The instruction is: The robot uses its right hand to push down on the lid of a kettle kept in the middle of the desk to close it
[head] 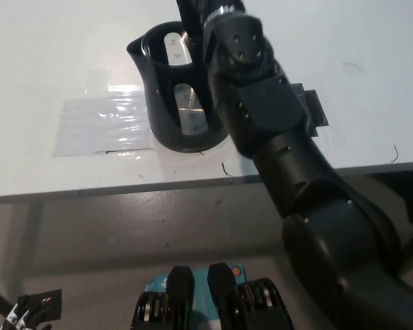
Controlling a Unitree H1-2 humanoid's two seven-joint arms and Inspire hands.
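Note:
A black kettle (pixel 171 103) stands in the middle of the white desk (pixel 48 62), its spout toward the left. Its top is open and I can see down inside it. The lid (pixel 188 15) stands raised at the kettle's far rim. My black right arm (pixel 261 117) rises from the bottom right, passes the kettle's right side and reaches the top edge of the picture by the lid. The right hand (pixel 217 5) is mostly cut off there. Only a sliver of my white left hand (pixel 17 317) shows in the bottom left corner.
A shiny clear tape patch (pixel 100 127) lies on the desk left of the kettle. A dark patch (pixel 308 110) lies to its right, partly under my arm. The desk's front edge (pixel 89 191) runs across the middle, with floor below it.

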